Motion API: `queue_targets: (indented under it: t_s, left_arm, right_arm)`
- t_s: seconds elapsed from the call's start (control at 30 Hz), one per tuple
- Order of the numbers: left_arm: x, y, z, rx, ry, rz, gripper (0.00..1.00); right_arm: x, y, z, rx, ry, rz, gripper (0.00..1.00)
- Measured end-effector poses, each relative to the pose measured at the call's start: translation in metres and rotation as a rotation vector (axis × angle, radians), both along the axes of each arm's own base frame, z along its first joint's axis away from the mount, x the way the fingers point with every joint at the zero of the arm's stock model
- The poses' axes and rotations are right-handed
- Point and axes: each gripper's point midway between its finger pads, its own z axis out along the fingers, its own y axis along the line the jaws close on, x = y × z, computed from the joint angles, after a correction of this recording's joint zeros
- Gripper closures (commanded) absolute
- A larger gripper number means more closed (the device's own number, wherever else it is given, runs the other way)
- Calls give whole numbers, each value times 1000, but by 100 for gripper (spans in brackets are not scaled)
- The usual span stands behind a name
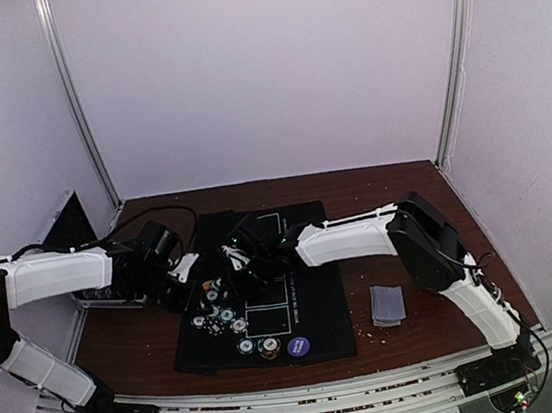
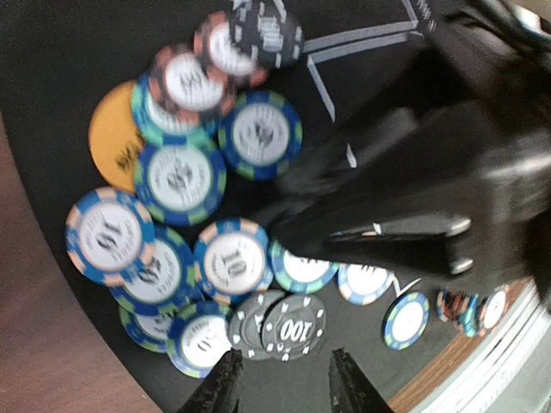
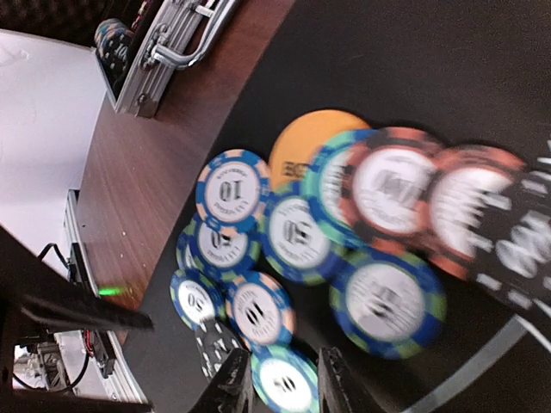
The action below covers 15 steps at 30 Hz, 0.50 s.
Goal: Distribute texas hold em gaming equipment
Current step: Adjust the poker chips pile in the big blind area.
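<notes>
A pile of poker chips [image 1: 213, 303] lies on the black mat [image 1: 318, 302]; they are blue, teal, orange-edged and black. In the left wrist view my left gripper [image 2: 287, 387] is open and empty just short of a black "100" chip [image 2: 294, 327]. My right gripper [image 1: 238, 264] reaches in from the right, its dark body [image 2: 430, 172] covering part of the pile. In the right wrist view the right gripper [image 3: 282, 387] is open around a teal-edged chip [image 3: 284, 385] that lies flat on the mat. Grey-backed cards [image 1: 387, 304] lie on the table to the right. A purple disc [image 1: 298, 346] sits at the mat's near edge.
Two separate chips [image 1: 257, 347] lie beside the purple disc. An open metal case [image 3: 164, 52] holding more chips stands on the brown table at the far left [image 1: 78, 231]. The two arms meet close together over the pile.
</notes>
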Motion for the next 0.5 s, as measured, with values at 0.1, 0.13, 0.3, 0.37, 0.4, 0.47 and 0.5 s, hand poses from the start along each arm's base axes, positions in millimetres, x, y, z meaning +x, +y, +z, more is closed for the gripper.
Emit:
queue_targets:
  t_s: [0.1, 0.13, 0.3, 0.37, 0.4, 0.47, 0.5]
  left_arm:
    - [12, -5, 11, -2, -42, -9, 55]
    - [16, -9, 15, -2, -59, -19, 52]
    - [4, -43, 18, 50, -142, -183, 37]
    - [-9, -55, 12, 90, -166, -262, 33]
    - [-14, -58, 8, 111, -174, -294, 32]
    - [-18, -60, -1, 160, -188, -329, 30]
    - [-18, -59, -5, 189, -195, -340, 29]
  right_arm:
    - [11, -29, 22, -18, -36, -41, 66]
    - [16, -39, 32, -19, -51, -59, 65]
    - [36, -97, 92, 2, -158, -152, 61]
    - [41, -117, 105, -1, -189, -186, 61]
    - [42, -125, 106, -9, -198, -199, 60]
    - [41, -136, 102, -32, -206, -215, 60]
    - [38, -141, 97, -48, -205, -218, 60]
